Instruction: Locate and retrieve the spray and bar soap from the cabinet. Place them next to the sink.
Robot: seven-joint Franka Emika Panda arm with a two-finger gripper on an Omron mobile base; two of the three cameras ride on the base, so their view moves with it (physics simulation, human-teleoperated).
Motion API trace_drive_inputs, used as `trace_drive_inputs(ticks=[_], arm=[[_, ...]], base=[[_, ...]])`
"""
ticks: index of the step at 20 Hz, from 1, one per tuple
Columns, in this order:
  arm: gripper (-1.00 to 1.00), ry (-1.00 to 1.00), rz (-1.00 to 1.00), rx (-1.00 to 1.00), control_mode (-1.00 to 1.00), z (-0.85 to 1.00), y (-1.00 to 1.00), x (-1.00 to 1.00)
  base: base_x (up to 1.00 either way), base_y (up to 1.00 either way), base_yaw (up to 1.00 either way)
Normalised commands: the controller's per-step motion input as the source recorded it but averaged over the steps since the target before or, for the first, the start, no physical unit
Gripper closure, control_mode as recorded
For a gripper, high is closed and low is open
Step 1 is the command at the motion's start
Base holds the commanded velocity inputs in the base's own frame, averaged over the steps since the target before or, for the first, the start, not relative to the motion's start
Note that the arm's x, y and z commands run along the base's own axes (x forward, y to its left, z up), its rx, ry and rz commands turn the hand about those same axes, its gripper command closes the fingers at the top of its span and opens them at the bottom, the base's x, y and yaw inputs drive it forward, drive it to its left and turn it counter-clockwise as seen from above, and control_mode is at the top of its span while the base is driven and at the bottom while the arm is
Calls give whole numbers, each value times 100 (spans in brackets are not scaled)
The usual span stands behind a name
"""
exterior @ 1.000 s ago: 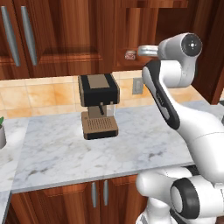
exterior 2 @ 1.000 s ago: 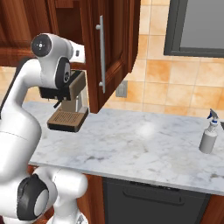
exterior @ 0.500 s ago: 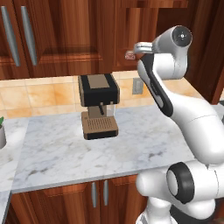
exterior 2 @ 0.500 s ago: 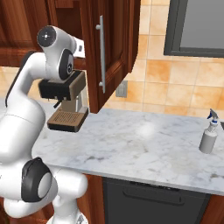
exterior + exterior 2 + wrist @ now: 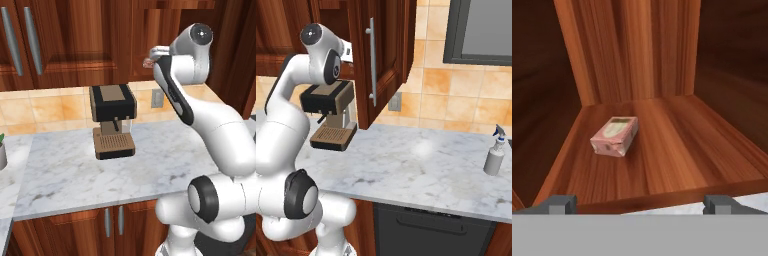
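The bar soap (image 5: 615,135), a small pinkish-white block with reddish sides, lies flat on the wooden shelf (image 5: 677,155) inside the reddish-brown cabinet, left of the middle. My gripper (image 5: 641,204) is open at the shelf's front edge. The soap lies ahead of it, apart from both fingertips (image 5: 562,202). In the left base view the gripper (image 5: 150,59) is raised to the cabinet's opening above the coffee machine (image 5: 112,120). The spray (image 5: 494,157), a pale bottle with a blue-tipped nozzle, stands upright on the marble counter (image 5: 421,165) far to the right.
The cabinet's open door (image 5: 381,60) with its long grey handle juts out beside my arm. A wall socket (image 5: 394,103) sits on the tiled backsplash. A plant pot (image 5: 2,152) stands at the counter's left end. Closed upper cabinets (image 5: 45,45) hang to the left.
The arm has risen and swung the hand a little left, closer to the cabinet shelf. The jaws have stayed open. The spray and coffee machine have not moved.
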Motion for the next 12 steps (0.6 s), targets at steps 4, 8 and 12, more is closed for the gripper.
trace_drive_inputs(ticks=[4,8,12], arm=[[-100,0,0,0,-100,-10,0,18],[-100,0,0,2,-100,-15,0,7],[-100,0,0,3,-100,-19,2,6]], base=[[0,0,0],[0,0,0],[0,0,0]])
